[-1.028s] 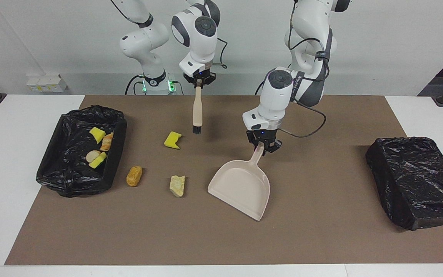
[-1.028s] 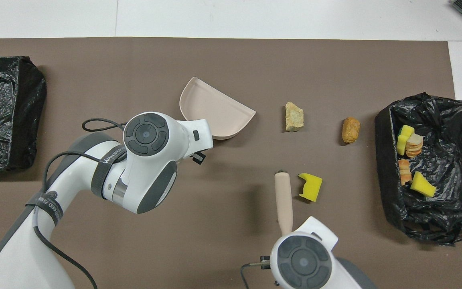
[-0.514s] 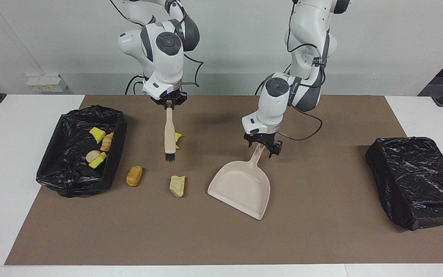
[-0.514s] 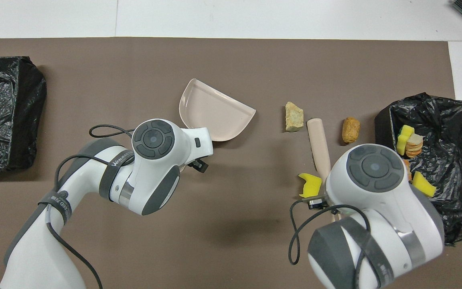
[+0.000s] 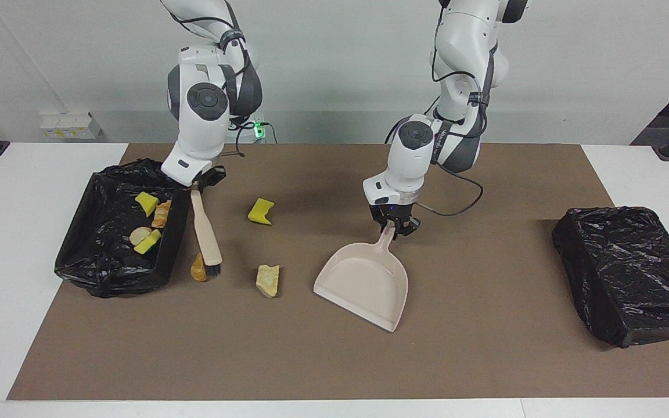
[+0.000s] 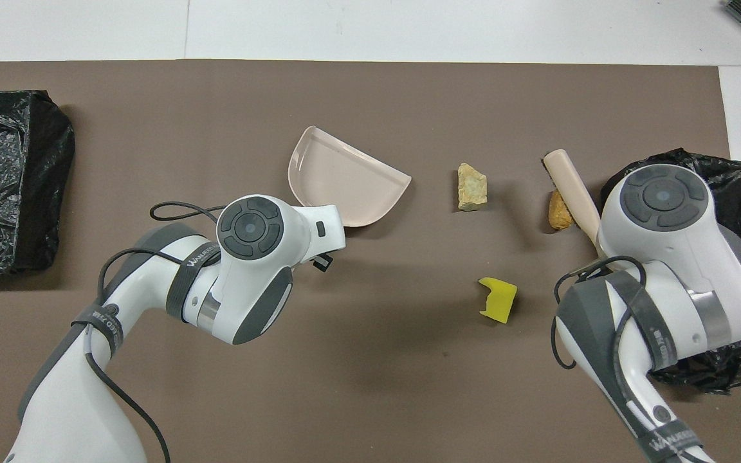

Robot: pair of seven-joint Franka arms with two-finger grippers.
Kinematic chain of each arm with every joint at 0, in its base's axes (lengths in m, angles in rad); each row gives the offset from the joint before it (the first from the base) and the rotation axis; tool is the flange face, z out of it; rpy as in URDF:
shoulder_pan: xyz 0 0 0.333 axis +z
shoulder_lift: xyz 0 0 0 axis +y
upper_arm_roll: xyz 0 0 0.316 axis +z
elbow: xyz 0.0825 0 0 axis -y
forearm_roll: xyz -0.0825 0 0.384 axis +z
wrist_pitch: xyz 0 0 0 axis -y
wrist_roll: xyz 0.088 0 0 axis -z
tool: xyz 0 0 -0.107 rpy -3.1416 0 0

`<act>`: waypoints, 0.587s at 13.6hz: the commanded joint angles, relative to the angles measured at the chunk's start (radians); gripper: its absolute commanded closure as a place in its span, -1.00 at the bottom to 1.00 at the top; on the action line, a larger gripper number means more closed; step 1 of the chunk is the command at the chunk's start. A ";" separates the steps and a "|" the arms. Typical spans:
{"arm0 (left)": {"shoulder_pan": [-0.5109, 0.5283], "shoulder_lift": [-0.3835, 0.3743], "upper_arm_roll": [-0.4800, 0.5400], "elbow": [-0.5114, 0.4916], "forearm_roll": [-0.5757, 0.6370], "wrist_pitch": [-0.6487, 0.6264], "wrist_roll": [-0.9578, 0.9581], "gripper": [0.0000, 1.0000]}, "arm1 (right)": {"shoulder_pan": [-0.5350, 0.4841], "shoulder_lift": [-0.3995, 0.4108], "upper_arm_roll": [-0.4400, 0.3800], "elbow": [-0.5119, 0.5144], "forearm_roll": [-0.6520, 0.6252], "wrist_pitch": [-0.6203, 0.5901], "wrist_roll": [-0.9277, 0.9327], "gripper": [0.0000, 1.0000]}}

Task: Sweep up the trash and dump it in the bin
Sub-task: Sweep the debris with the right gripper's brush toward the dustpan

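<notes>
Three scraps of trash lie on the brown mat: a yellow sponge bit (image 5: pixel 261 211) (image 6: pixel 498 299), a beige stone-like chunk (image 5: pixel 268 280) (image 6: pixel 471 186) and an orange-brown lump (image 5: pixel 198 270) (image 6: pixel 560 211). Several more lie in the black-lined bin (image 5: pixel 173 232) (image 6: pixel 740 183) at the right arm's end. My right gripper (image 5: pixel 197 184) is shut on a brush (image 5: pixel 205 232) (image 6: pixel 570 183), whose bristles (image 5: pixel 213 270) are in the air near the lump. My left gripper (image 5: pixel 393 225) is closing on the handle of the beige dustpan (image 5: pixel 363 284) (image 6: pixel 345 183), which rests on the mat. In the overhead view the arms hide both grippers.
A second box wrapped in black plastic (image 5: pixel 630 273) (image 6: pixel 4 180) stands at the left arm's end of the table. The brown mat (image 5: pixel 334 360) covers the middle, with white table beside it at both ends.
My right arm swung the brush from near the yellow sponge to the orange-brown lump beside the bin. My left gripper opened, and is now closing again on the dustpan handle. The dustpan barely moved.
</notes>
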 commanded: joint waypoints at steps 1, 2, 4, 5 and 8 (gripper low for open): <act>-0.008 -0.006 0.008 0.030 0.014 0.012 0.001 0.49 | -0.068 0.054 0.012 0.023 -0.050 0.063 -0.009 1.00; -0.011 -0.009 0.008 0.032 0.015 0.006 -0.003 0.32 | -0.083 0.077 0.012 0.029 -0.078 0.092 0.005 1.00; -0.013 -0.012 0.007 0.024 0.013 0.003 -0.008 -0.19 | -0.091 0.114 0.015 0.033 -0.084 0.100 0.011 1.00; -0.013 -0.013 0.007 0.020 0.013 0.002 -0.008 -0.32 | -0.091 0.118 0.017 0.032 -0.084 0.100 0.011 1.00; -0.011 -0.013 0.007 0.014 0.013 0.003 -0.005 -0.29 | -0.094 0.151 0.020 0.018 -0.066 0.100 0.007 1.00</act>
